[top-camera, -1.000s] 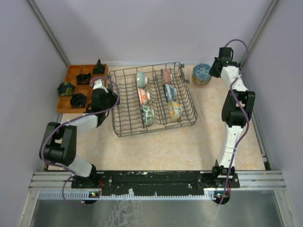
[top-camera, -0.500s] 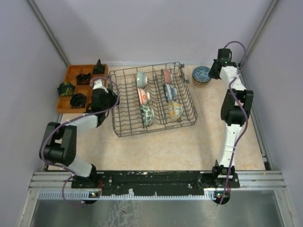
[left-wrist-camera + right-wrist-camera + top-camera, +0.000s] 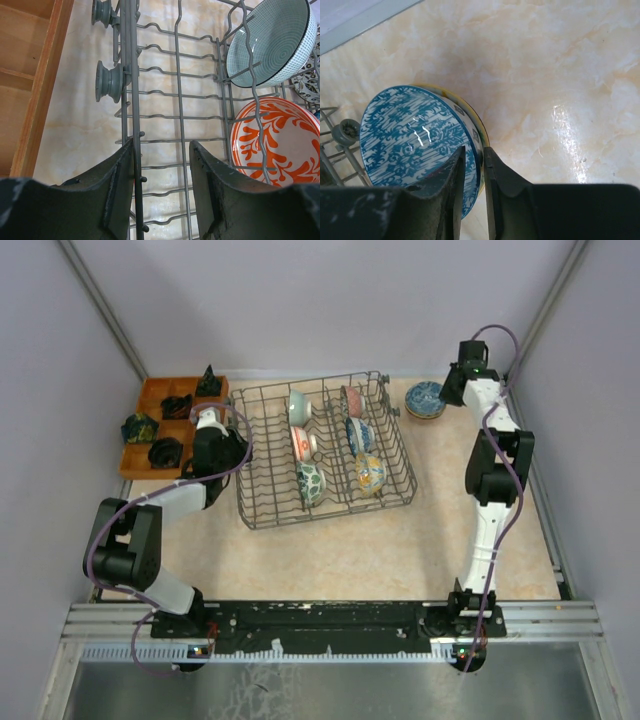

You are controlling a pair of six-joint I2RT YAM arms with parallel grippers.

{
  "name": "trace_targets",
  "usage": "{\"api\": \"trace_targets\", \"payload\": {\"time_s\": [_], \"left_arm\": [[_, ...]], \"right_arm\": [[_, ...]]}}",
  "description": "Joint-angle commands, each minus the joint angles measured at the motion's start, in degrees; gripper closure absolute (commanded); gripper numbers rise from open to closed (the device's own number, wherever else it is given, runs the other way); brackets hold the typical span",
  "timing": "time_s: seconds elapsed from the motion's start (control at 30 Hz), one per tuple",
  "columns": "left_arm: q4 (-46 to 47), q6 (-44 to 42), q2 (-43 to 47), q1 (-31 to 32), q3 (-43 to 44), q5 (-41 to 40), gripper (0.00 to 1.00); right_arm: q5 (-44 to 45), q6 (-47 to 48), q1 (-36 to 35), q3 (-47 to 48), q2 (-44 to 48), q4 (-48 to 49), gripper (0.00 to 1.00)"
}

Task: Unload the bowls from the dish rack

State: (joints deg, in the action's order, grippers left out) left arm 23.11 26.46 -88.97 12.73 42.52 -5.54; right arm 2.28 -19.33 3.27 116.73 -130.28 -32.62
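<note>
My right hand point(image 3: 473, 152) has just come down a little. A moment ago the blue-and-white bowl point(image 3: 410, 135) was already down low. It still sits low, at the far right of the surface point(image 3: 560, 75), just to the right of the dish rack point(image 3: 265, 440). It rests inside another bowl with a yellow edge point(image 3: 479, 135), so a small stack is growing there. My two fingers are almost closed and are still pinching the blue bowl's rim between them.

I think this bowl is as good as put away (I only need to let go of it).

My left hand point(image 3: 161, 145) has not moved. It is open and holds nothing, and a wire of the rack's left side runs between its fingers. Close by, inside the rack, I can see a pale green bowl point(image 3: 267, 42) and an orange-and-white bowl point(image 3: 285, 145) standing on edge.

From above I count six bowls left in the rack, so most of the job is still to do.
</note>
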Motion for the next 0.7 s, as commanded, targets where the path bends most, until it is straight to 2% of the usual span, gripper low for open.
{"api": "trace_targets", "payload": {"time_s": [0.0, 0.27, 0.5, 0.67], "left_arm": [[2.6, 1.3, -0.4, 1.2, 1.9, 5.3, 0.49], [2.6, 1.5, -0.4, 1.2, 2.0, 5.2, 0.49], [2.6, 1.6, -0.8, 1.2, 2.3, 5.4, 0.5], [2.5, 2.1, -0.9, 1.2, 2.2, 5.6, 0.5]], "right_arm": [[-0.2, 0.3, -0.7, 4.0, 1.1, 1.7, 0.76], [0.8, 0.4, -0.7, 1.6, 3.7, 2.2, 0.72], [2.5, 0.3, -0.7, -6.7, 10.5, 5.8, 0.6], [2.6, 0.1, -0.7, -11.9, 16.4, 8.5, 0.58]]}}
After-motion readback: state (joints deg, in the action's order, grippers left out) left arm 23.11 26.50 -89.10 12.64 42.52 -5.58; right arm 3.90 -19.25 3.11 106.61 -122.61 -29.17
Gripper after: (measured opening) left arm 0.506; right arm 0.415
